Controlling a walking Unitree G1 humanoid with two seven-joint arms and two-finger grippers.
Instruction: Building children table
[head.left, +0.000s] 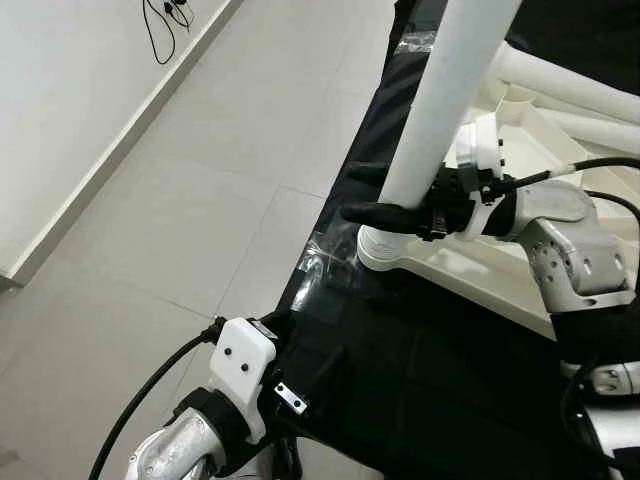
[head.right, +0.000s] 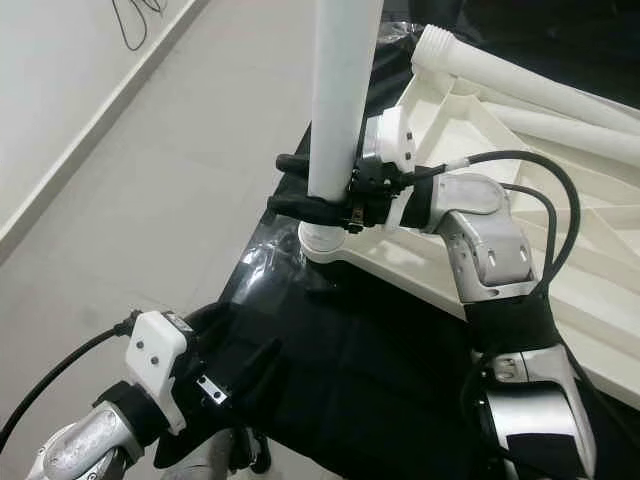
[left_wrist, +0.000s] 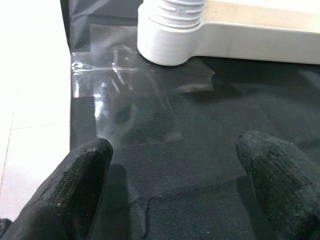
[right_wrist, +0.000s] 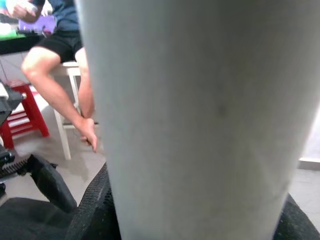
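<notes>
Fingers of the right gripper (head.right: 312, 208) are clamped around the white table leg (head.right: 343, 90), which stands upright in the corner socket (head.right: 322, 243) of the upturned table (head.right: 560, 260) lying on black cloth (left_wrist: 210, 180). The leg-fitting step looks underway; next likely twisting it home. Right forearm reaches in level. Left gripper (left_wrist: 175, 175) hovers low, spread wide, empty.
</notes>
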